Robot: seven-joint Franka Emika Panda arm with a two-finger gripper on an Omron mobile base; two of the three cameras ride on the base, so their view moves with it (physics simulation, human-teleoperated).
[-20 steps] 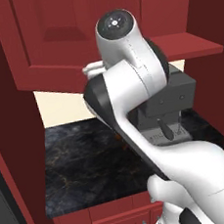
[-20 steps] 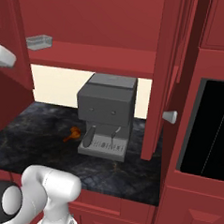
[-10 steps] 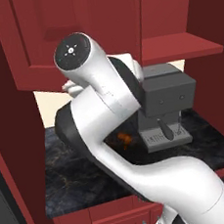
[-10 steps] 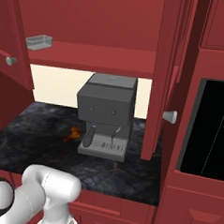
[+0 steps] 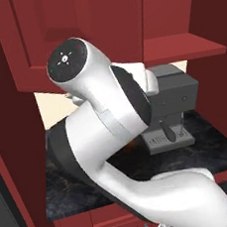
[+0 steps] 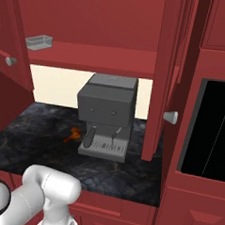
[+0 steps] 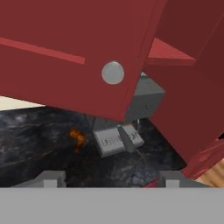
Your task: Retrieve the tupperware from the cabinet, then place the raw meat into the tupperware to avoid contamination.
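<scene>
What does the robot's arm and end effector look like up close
The arm is glossy white with rounded, bulky links and dark grey bands at the joints. One joint ends in a dark round cap with small white marks. The end effector has two small grey, blocky fingertips.

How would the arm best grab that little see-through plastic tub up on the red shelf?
Probably by one long wall of the small translucent grey-white plastic tub, one finger inside and one outside, coming from the open front of the dark red wooden wall cabinet. It sits upright set back from the shelf's front edge, open top up.

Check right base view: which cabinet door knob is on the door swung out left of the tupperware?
The small round knob at the left edge, just below the tupperware. The bigger knob is right of the grey machine.
</scene>
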